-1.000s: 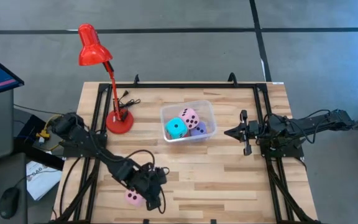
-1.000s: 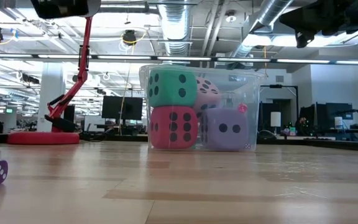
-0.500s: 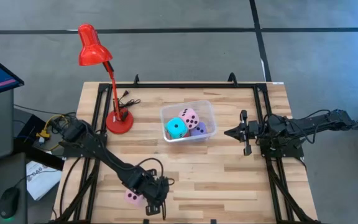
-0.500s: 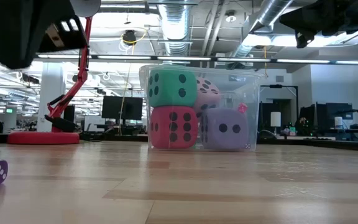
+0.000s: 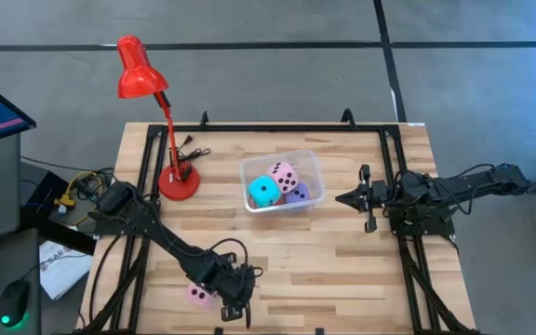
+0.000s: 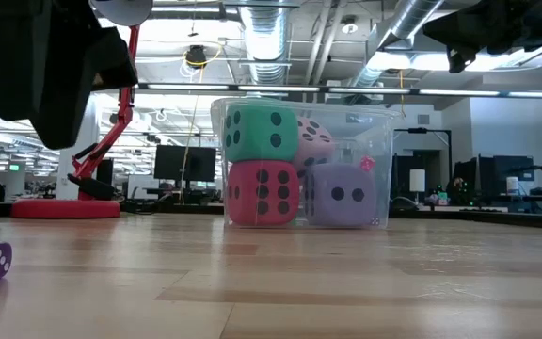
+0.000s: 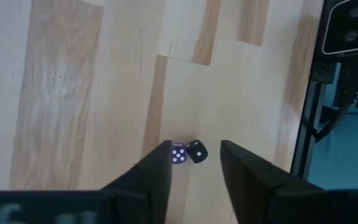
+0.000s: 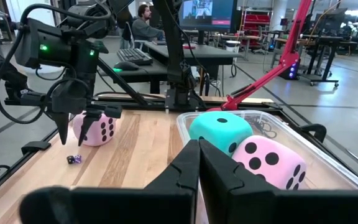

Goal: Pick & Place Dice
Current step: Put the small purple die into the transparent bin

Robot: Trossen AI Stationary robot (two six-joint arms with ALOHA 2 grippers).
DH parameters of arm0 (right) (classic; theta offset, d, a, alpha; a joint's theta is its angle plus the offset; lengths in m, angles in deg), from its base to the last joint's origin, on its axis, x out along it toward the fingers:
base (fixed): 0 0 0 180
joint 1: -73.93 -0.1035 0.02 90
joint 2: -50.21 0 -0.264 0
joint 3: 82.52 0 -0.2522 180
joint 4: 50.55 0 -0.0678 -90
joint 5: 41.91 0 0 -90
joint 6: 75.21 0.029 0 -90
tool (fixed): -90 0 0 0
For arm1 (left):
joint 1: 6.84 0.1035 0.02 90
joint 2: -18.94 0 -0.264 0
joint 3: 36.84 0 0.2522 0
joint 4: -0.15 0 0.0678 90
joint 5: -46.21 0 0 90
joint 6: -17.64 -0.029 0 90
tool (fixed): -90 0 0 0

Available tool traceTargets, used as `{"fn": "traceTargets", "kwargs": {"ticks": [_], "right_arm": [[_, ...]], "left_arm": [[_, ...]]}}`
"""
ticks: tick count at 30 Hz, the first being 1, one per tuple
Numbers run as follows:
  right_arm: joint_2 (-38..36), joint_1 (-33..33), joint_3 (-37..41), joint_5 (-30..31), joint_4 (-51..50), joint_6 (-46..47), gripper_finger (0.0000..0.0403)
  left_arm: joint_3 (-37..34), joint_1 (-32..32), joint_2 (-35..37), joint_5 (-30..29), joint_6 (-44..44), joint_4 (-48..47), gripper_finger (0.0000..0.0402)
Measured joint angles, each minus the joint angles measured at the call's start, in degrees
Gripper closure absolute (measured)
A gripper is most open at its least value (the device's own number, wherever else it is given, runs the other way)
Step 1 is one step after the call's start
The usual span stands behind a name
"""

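Surface's near edge: left pincer (image 5: 234,312), parted and empty, hovers beside the loose pink die (image 5: 198,295); next, straddle and clench.

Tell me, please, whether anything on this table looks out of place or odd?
One pink die sits alone near the front edge, outside the clear bin holding the others. Two tiny dice, one purple and one black, lie under the left pincer, which is open above them.

A red desk lamp (image 5: 147,112) stands beside a clear bin (image 5: 313,169).
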Motion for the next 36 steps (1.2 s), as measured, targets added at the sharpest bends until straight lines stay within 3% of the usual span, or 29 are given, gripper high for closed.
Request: {"fn": "traceTargets", "kwargs": {"ticks": [7, 12, 36], "right_arm": [[0.0, 0.0, 0.0, 0.0, 0.0, 0.0, 0.0398], [0.0, 0.0, 0.0, 0.0, 0.0, 0.0, 0.0398], [0.0, 0.0, 0.0, 0.0, 0.0, 0.0, 0.0398]], "left_arm": [[0.0, 0.0, 0.0, -0.3, 0.4, 0.0, 0.0205], [-0.1, 0.0, 0.0, -1.5, 0.4, 0.1, 0.0182], [-13.0, -0.1, 0.2, 1.0, 3.8, 12.9, 0.0215]]}}
